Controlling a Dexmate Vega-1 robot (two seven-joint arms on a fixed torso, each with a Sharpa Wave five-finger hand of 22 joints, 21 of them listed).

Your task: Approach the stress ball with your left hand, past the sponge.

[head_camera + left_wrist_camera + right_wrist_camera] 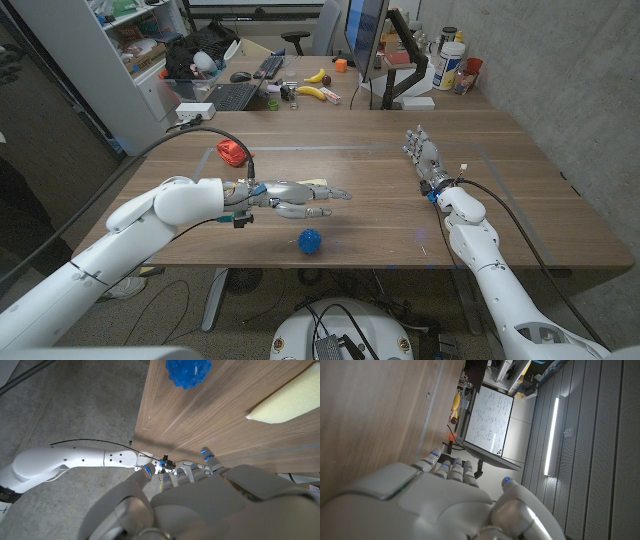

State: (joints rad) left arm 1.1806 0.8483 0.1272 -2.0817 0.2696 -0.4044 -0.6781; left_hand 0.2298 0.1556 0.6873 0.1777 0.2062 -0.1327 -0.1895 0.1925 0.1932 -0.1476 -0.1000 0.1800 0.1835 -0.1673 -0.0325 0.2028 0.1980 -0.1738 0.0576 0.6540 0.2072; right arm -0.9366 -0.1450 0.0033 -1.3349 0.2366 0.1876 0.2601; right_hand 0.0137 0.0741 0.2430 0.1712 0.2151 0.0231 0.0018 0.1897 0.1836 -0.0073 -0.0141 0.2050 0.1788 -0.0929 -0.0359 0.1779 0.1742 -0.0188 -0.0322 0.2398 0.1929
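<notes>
blue spiky rubber stress ball (310, 241) lies near the wooden table's (520, 210) front edge, just below the left hand (295, 197), fingers spread, empty. left wrist view adds pale yellow foam sponge (290, 397) beside the ball. right hand (424, 156) stands empty, fingers apart.

Blue spiky stress ball (310, 241) near pale sponge (312, 184).

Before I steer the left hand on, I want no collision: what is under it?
Under the left hand lies the pale yellow sponge, mostly covered by the fingers in the head view. The blue stress ball sits nearer the table's front edge, clear of the hand.
</notes>
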